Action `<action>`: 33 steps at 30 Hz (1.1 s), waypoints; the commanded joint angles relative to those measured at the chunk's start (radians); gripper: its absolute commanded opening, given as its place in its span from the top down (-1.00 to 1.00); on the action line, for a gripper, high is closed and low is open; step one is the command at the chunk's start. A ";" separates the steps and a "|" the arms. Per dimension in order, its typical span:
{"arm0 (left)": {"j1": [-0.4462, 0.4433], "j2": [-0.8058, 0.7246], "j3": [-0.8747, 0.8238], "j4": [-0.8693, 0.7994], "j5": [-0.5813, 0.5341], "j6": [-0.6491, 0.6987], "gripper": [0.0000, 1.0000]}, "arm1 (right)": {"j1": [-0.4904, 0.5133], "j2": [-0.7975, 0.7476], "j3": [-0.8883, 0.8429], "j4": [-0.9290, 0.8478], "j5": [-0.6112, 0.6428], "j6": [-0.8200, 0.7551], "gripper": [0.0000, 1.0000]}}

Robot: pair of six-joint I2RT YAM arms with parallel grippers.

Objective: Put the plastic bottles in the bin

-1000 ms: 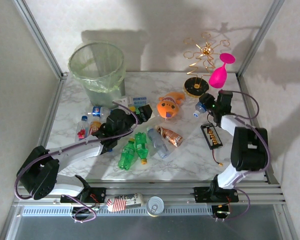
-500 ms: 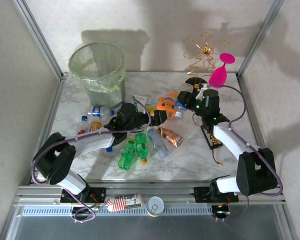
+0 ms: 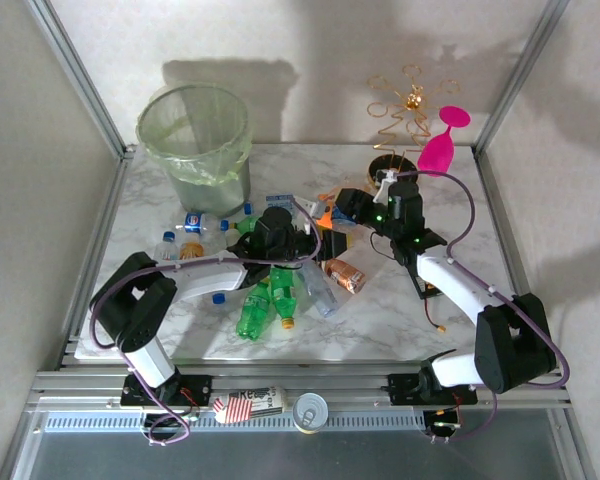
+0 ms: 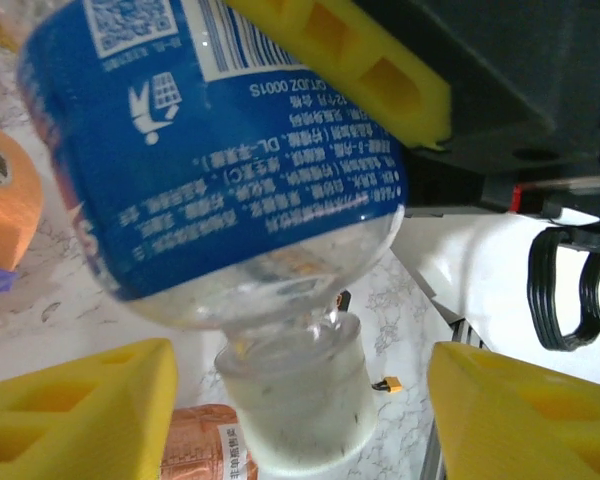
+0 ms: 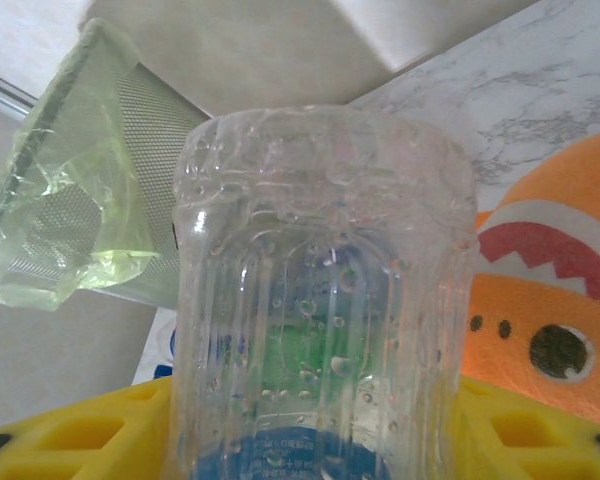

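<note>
My right gripper (image 3: 342,207) is shut on a clear plastic bottle (image 4: 230,150) with a blue label, held above the table's middle. In the right wrist view the bottle's base (image 5: 325,280) points outward between my yellow fingers (image 5: 70,445). My left gripper (image 3: 315,240) meets it from the left. Its fingers (image 4: 80,405) stand open on either side of the bottle's cap (image 4: 300,410), with gaps on both sides. More bottles lie on the table: green ones (image 3: 252,312), a clear one (image 3: 315,285), a brown-labelled one (image 3: 342,272) and several at the left (image 3: 195,222). The bin (image 3: 195,140) stands at the back left.
An orange fish toy (image 5: 550,290) lies just behind the grippers. A pink goblet (image 3: 440,145) and a gold wire stand (image 3: 405,110) are at the back right. A can (image 3: 310,410) sits on the front rail. Metal frame posts rise at both back corners.
The right arm swung left from the back right to the centre with the bottle. The left gripper moved right to meet it, and its jaws narrowed around the cap.
</note>
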 commanded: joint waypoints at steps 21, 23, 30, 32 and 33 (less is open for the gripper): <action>0.012 -0.019 0.036 -0.053 -0.085 0.003 0.91 | 0.027 -0.070 0.053 -0.013 0.059 -0.032 -0.89; 0.028 -0.035 0.033 -0.071 -0.107 0.007 1.00 | 0.024 -0.093 0.053 -0.042 0.087 -0.051 -0.96; 0.112 -0.138 0.082 -0.179 -0.185 0.093 1.00 | 0.012 -0.170 -0.008 -0.100 0.212 -0.091 -0.97; 0.138 -0.161 0.125 -0.223 -0.215 0.131 1.00 | 0.008 -0.182 -0.035 -0.100 0.232 -0.089 -0.97; 0.153 -0.172 0.149 -0.240 -0.236 0.152 1.00 | 0.009 -0.186 -0.047 -0.098 0.236 -0.085 -0.98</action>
